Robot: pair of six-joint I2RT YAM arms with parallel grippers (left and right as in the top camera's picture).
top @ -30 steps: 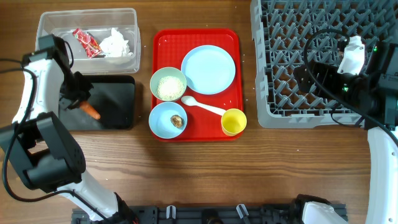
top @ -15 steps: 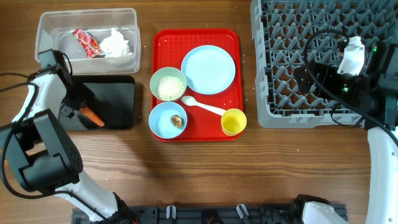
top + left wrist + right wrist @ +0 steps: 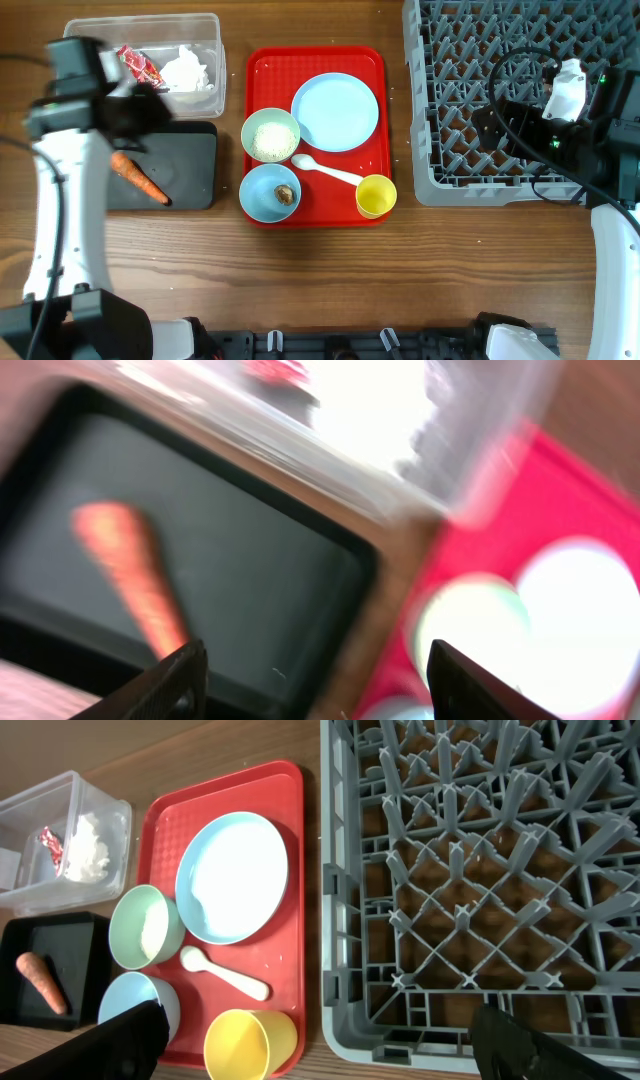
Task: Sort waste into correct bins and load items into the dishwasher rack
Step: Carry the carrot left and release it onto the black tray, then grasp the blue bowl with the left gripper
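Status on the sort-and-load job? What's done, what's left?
Done: tissue, red wrapper in the clear tub; carrot in the black tray. In hand: nothing, left gripper and right gripper both open, empty. Left: rice in the green bowl, morsel in the blue bowl, then plate, bowls, spoon, yellow cup into the rack.

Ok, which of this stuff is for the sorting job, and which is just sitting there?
For the job: carrot, tissue, red wrapper, rice, brown morsel, clear tub, black tray, plate, green bowl, blue bowl, yellow cup, spoon, grey rack.

Just there: red serving tray, wooden table.
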